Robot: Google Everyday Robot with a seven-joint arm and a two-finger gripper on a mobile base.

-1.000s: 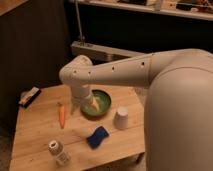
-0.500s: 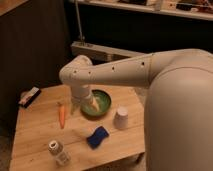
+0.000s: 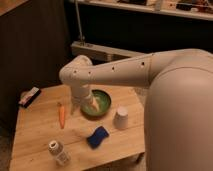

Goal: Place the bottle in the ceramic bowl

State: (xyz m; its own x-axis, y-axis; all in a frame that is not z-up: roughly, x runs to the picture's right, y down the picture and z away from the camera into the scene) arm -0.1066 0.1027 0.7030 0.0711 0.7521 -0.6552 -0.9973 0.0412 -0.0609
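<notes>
The bottle (image 3: 58, 152) is small and clear with a pale cap. It stands upright near the front left corner of the wooden table (image 3: 40, 132). The green ceramic bowl (image 3: 102, 105) sits in the middle of the table, with a pale finger of my gripper over it. My gripper (image 3: 81, 106) hangs below the white arm's wrist at the left rim of the bowl, far from the bottle.
An orange carrot (image 3: 62, 115) lies left of the bowl. A white upside-down cup (image 3: 121, 118) stands to its right. A blue sponge (image 3: 97, 137) lies in front of the bowl. A dark flat object (image 3: 29, 96) lies at the back left corner.
</notes>
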